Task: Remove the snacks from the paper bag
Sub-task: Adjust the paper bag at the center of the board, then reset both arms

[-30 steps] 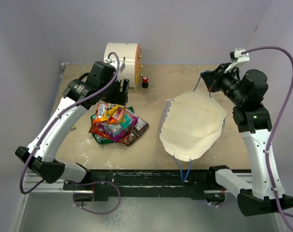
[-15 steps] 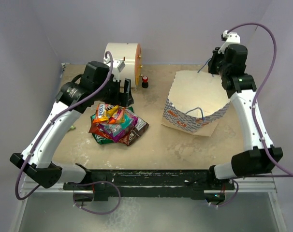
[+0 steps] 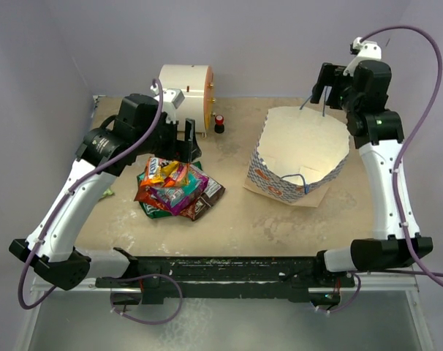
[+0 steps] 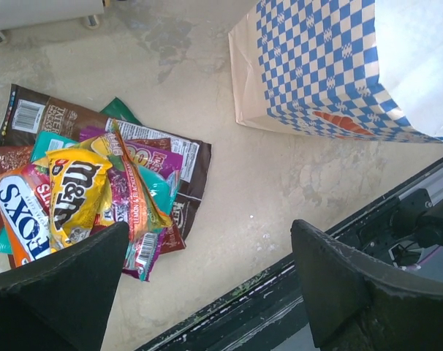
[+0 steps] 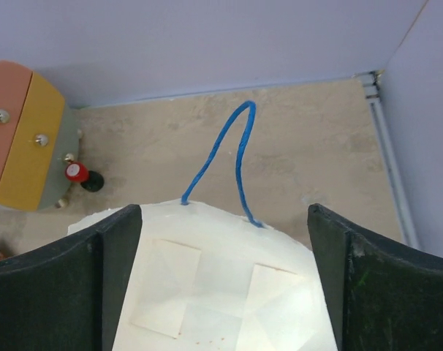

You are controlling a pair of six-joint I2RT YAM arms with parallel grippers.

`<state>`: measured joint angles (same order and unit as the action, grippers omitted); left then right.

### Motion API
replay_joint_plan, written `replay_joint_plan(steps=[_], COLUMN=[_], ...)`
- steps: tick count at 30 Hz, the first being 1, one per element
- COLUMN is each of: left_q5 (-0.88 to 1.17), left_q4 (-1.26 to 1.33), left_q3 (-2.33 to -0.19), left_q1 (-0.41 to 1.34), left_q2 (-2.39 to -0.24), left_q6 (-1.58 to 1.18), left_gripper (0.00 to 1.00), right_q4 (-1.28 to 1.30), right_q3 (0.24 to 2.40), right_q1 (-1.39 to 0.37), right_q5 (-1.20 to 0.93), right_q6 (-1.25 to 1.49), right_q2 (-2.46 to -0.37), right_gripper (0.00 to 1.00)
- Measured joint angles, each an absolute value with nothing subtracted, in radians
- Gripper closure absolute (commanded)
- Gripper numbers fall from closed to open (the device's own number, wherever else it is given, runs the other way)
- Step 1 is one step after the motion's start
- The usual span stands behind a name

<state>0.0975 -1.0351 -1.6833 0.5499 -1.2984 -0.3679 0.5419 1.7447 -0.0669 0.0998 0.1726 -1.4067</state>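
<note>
The snacks (image 3: 176, 189) lie in a loose pile of glossy packets on the table at the left; in the left wrist view (image 4: 90, 186) yellow, purple, brown and teal ones show. The paper bag (image 3: 298, 157) stands upright and open at the right, its white inside (image 5: 221, 292) showing no packets, its checkered side (image 4: 324, 66) facing the pile. My left gripper (image 3: 181, 142) hovers open and empty above the pile's far edge (image 4: 207, 285). My right gripper (image 3: 331, 91) is open and empty over the bag's far rim (image 5: 225, 285), by the blue cord handle (image 5: 232, 157).
A white cylindrical drum (image 3: 185, 88) with an orange face stands at the back, with a small red-capped thing (image 3: 219, 121) beside it. The black front rail (image 3: 229, 267) runs along the near edge. Pale lavender walls close in the back and sides.
The bag went from held tilted and lifted to standing upright on the table. My right arm swung back and up over its far rim. The left arm drew back slightly.
</note>
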Motion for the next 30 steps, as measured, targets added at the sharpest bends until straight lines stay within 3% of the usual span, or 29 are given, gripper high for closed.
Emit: replay_joint_plan(steps=[6,15,30], left_q5=[0.096,-0.012,-0.256], left_q4=[-1.023,-0.944,-0.618], left_q3=[-1.692,-1.720,-1.679], left_q1=[0.550,0.550,0.550], left_q2=[-1.305,-1.283,-0.917], left_q6=[-0.385,-0.409,-0.408], left_gripper=[0.01,0.01,0.01], right_q4=[0.596,0.611,0.659], right_q3=[1.784,1.722,1.623], right_q1=[-0.067,-0.067,-0.071], right_q5=[0.125,-0.104,-0.052], right_q6=[0.266,0.308,0.397], right_q2=[-1.329,-1.114,-0.759], right_gripper=[0.00,0.00,0.00])
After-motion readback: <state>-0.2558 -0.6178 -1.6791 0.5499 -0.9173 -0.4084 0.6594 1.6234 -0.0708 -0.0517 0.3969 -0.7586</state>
